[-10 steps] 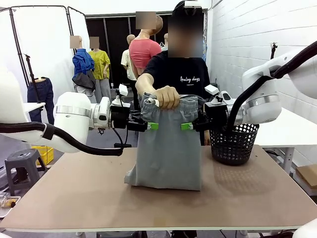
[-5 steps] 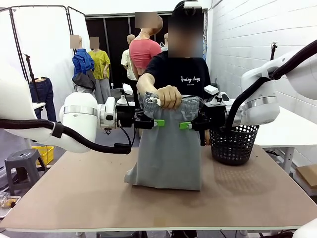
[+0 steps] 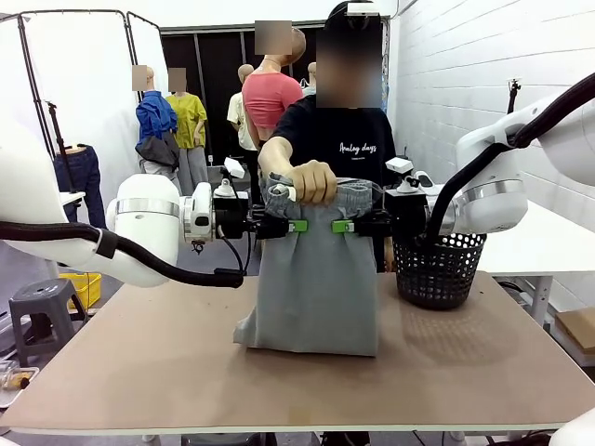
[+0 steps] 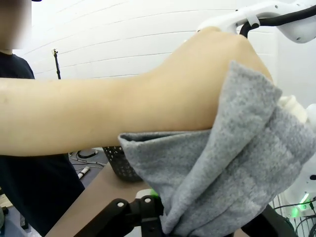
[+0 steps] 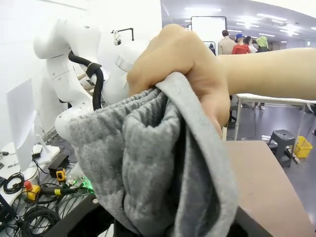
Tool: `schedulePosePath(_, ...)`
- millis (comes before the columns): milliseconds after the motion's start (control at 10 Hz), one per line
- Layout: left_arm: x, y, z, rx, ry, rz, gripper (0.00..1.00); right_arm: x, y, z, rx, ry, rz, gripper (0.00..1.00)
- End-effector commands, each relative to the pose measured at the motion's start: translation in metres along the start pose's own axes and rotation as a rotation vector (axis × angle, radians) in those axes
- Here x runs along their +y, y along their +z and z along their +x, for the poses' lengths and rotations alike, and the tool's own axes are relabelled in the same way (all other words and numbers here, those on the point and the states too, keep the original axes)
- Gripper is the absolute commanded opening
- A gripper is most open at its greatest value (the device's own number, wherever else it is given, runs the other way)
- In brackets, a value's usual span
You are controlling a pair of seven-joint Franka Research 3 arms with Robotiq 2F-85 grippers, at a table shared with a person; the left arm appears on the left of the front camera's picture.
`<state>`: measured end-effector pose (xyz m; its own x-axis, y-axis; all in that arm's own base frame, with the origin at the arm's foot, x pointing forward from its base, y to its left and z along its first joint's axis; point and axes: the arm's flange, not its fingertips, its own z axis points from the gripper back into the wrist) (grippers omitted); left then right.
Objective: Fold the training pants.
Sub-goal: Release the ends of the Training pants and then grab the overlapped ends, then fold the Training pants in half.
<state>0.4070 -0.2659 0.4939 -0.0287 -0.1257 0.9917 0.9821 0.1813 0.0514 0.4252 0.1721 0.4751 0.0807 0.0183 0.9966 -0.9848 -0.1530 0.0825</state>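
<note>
1. Centre frame: a hand (image 3: 314, 181) hangs the training pants (image 3: 316, 288) by the waistband, lower end on the counter (image 3: 139, 362), likely for handover.
2. My left pincer (image 3: 296, 226) and right pincer (image 3: 342, 226) flank them; clenched or not, I cannot tell.

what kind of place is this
Likely a robotics lab or workshop: white robot arms at a brown worktable, a painted white brick wall, and tangled black cables lying about.

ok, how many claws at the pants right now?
2. Left claw at the left edge of the training pants, just under the waistband; right claw at the right edge, same height. Grip unclear.
</note>
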Motion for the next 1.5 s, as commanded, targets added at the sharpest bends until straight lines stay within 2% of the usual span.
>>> schedulePosePath(0, -0.001, 0.003, -0.003, -0.02, -0.018, 0.026, 0.0, -0.006, -0.001, 0.011, -0.027, -0.037, 0.037, 0.0)
schedulePosePath(400, -0.001, 0.001, -0.004, -0.149, 0.032, -0.025, 0.0, -0.016, -0.004, 0.017, 0.05, -0.036, 0.042, 0.0)
schedulePosePath(500, 0.0, 0.001, -0.006, -0.138, 0.023, -0.027, 0.0, -0.018, -0.006, 0.017, 0.078, -0.023, 0.029, 0.0)
schedulePosePath(600, 0.005, 0.002, -0.011, -0.078, 0.056, -0.062, 0.0, -0.026, -0.01, 0.022, 0.127, 0.045, -0.001, 0.0)
schedulePosePath(700, 0.001, 0.002, -0.003, -0.085, 0.042, -0.027, 0.0, -0.011, -0.001, 0.015, 0.036, -0.01, 0.025, 0.0)
schedulePosePath(1400, 0.001, 0.002, -0.003, -0.085, 0.042, -0.027, 0.0, -0.011, -0.001, 0.015, 0.036, -0.01, 0.025, 0.0)
